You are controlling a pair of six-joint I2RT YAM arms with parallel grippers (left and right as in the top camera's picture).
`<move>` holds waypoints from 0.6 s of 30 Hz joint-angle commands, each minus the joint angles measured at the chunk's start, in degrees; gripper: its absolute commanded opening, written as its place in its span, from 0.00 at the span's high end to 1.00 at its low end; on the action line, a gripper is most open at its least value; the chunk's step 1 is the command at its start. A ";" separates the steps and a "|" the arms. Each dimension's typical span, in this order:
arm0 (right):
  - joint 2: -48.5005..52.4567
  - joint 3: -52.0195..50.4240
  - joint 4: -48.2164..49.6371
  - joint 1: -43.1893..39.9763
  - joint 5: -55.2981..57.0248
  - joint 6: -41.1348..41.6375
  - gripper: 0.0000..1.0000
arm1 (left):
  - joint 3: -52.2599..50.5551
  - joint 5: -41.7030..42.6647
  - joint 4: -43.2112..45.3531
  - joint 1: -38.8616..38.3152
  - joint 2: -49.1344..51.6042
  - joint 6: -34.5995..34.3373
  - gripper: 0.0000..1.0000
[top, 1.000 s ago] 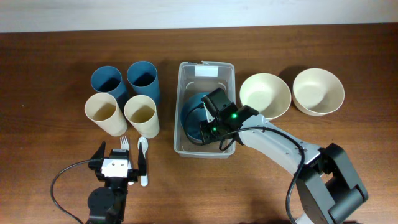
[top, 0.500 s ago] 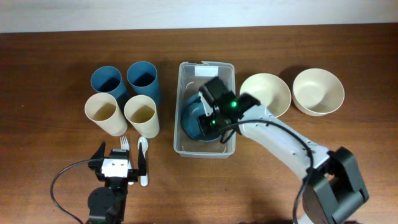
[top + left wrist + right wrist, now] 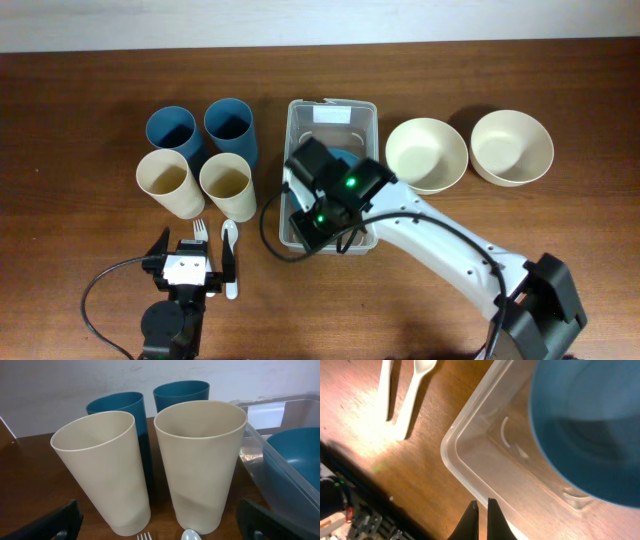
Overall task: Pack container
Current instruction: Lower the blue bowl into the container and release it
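Note:
The clear plastic container (image 3: 332,106) stands mid-table with a blue bowl (image 3: 349,159) inside, mostly hidden under my right arm. In the right wrist view the container's front left corner (image 3: 470,467) and the blue bowl (image 3: 590,425) show from above. My right gripper (image 3: 306,222) sits at that corner, and its fingers (image 3: 482,506) are shut above the container. My left gripper (image 3: 190,256) rests at the front left, open and empty (image 3: 160,527), facing the cups.
Two blue cups (image 3: 172,129) (image 3: 231,125) and two cream cups (image 3: 164,181) (image 3: 226,185) stand left of the container. A white fork (image 3: 199,231) and spoon (image 3: 229,240) lie before them. Two cream bowls (image 3: 427,152) (image 3: 512,146) sit right of the container.
My right gripper moved from over the blue bowl inside the container to the container's front left corner. The bowl stays in the container. The left arm has not moved.

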 commanded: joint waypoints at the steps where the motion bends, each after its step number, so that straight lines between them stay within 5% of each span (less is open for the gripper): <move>1: 0.33 -4.13 3.91 0.20 4.42 -0.76 0.96 | -0.31 0.42 0.09 0.11 -0.55 0.94 0.00; 18: 0.92 -11.63 10.40 -1.25 6.71 -0.74 0.96 | -0.31 0.42 0.09 0.11 -0.55 0.94 0.00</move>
